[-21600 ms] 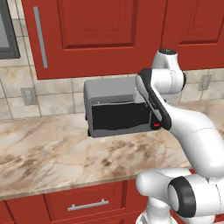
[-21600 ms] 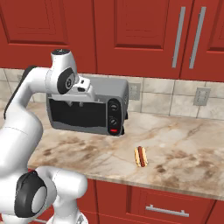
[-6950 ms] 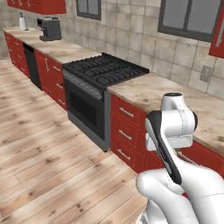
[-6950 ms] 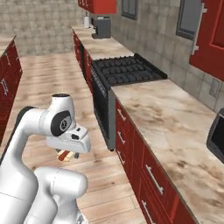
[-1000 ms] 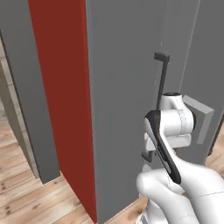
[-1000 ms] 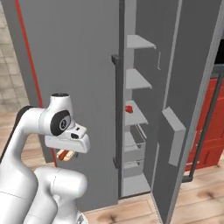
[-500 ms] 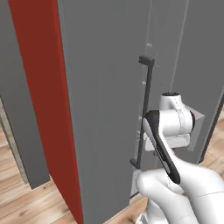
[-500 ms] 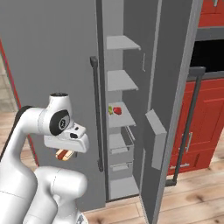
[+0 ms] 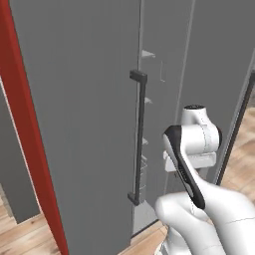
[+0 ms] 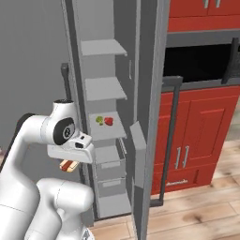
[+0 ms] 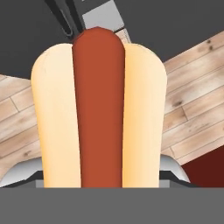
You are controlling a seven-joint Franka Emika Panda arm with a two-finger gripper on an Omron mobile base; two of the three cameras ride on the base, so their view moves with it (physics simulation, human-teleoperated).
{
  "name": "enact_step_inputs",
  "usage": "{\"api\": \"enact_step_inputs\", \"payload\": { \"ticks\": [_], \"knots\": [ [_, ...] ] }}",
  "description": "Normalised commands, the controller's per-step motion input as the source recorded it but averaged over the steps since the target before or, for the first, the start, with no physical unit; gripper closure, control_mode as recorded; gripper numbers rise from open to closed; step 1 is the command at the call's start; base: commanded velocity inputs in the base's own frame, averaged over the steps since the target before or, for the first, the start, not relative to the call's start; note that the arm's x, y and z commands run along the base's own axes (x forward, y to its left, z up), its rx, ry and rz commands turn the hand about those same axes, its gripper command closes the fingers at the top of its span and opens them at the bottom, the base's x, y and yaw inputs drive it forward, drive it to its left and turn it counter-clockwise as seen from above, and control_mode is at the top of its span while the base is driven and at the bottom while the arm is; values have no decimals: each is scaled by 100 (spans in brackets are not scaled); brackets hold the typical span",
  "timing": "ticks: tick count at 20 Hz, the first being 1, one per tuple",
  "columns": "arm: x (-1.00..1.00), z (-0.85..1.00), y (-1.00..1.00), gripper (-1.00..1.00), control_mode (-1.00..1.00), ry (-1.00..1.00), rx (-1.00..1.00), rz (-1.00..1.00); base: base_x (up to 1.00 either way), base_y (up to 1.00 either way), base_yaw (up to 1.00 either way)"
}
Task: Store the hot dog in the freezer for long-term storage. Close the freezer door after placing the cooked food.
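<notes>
- the gripper (image 10: 69, 165) sits low beside the robot's white body, just under the arm's hand block, in front of the open freezer (image 10: 105, 126).
- it is clamped on the hot dog (image 11: 98, 109); in the right base view the tan bun with its reddish sausage (image 10: 69, 165) pokes out below the hand.
- in the hand view the hot dog stands lengthwise up the middle, sausage in the centre and a pale bun half on each side; the finger tips themselves are hidden behind it, so how wide the jaws stand cannot be read beyond the bun's width.
- behind the hot dog in the hand view lie wooden floor planks (image 11: 197, 92) and dark grey fridge surfaces at the top.
- the freezer door (image 10: 149, 117) stands swung open, seen nearly edge-on in the right base view, with its long dark bar handle (image 10: 169, 140) on the outer side.
- inside, pale grey shelves are stacked above drawers; a small red item (image 10: 108, 121) and a small green one (image 10: 100, 120) rest together on the third shelf down.
- in the left base view a grey door panel (image 9: 84, 119) with a vertical dark handle (image 9: 137, 137) stands to the left of the arm.
- red cabinets (image 10: 201, 126) stand to the right of the fridge.
</notes>
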Motion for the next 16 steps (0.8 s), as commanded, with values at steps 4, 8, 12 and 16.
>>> {"api": "enact_step_inputs", "payload": {
  "ticks": [4, 8, 12, 16],
  "knots": [
    [0, 0, 0, 100, 100, 0, 0, 0, 18, -49, 8],
    [0, 0, 0, 100, 100, 0, 0, 0, 13, -2, 8],
    [0, 0, 0, 100, 100, 0, 0, 0, 12, 3, 8],
    [0, 0, 0, 100, 100, 0, 0, 0, 15, 6, 9]
  ]
}}
